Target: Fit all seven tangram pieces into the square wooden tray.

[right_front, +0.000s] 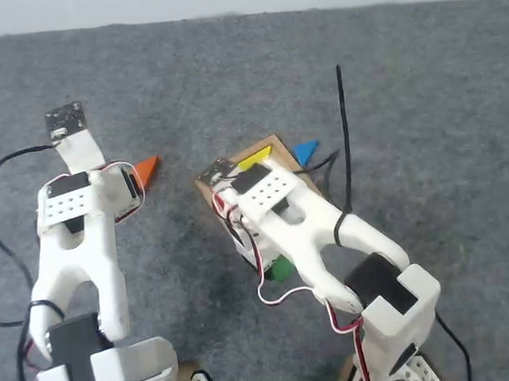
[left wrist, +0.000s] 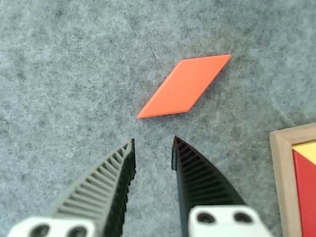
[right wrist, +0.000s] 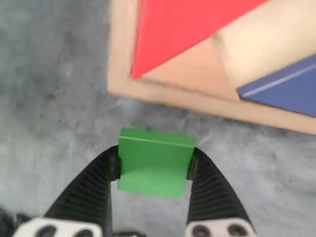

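R gripper (right wrist: 154, 157) holds green sq (right wrist: 155, 170) | orange parallelogram (left wrist: 183, 86) axis oblique to L gripper (left wrist: 153, 141)

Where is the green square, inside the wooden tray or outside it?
Outside. The green square sits in the right gripper, grey carpet around it, just beyond the tray's wooden rim.

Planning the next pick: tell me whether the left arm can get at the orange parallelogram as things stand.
Probably yes. The orange parallelogram lies flat on the carpet just ahead of the open left hand, with nothing between them; the wooden tray stands clear of it.
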Controlling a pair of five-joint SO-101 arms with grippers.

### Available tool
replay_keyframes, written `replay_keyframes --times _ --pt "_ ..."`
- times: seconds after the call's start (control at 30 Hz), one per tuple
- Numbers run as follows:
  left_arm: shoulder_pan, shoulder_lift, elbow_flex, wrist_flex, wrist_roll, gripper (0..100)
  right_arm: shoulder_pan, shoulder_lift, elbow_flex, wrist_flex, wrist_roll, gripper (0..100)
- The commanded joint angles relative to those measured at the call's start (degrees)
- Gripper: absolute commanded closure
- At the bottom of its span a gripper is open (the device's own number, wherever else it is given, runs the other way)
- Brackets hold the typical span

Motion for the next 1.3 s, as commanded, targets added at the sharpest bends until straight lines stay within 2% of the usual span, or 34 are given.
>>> replay_keyframes --times 0.0,0.13,0.23,0.4,0.53,0.73,0.9,1.13,1.27 --pt "0.4 -3.5 -0.5 -1.1 -0.5 88 0.3 -0.6 -9.1 9.5 6.9 99.1" --pt "0.4 -3.5 -0.5 -1.1 -0.5 88 3.6 -0.6 -19.0 16.8 14.4 99.1" --pt "0.1 -3.5 -0.6 -1.1 -0.4 88 7.1 -0.1 -25.1 17.5 19.7 99.1" --pt "0.2 -3.5 -0.6 -1.1 -0.4 88 9.1 0.1 -24.6 7.7 32.2 93.9" --pt "0.2 -3.5 -0.6 -1.1 -0.4 88 7.7 0.1 -18.4 -0.7 37.9 89.8" --pt "0.2 -3.5 -0.6 -1.1 -0.3 88 8.0 0.1 -9.6 -11.2 42.5 89.0" --pt "0.2 -3.4 -0.5 -1.3 -0.2 88 7.7 0.1 -6.7 -17.3 42.8 88.7" --pt "0.2 -3.3 -0.5 -1.3 -0.2 88 8.0 0.1 -6.6 -17.5 42.9 70.6" --pt "0.2 -3.3 -0.5 -1.4 -0.2 88 7.7 0.1 -6.6 -15.3 43.0 68.0"
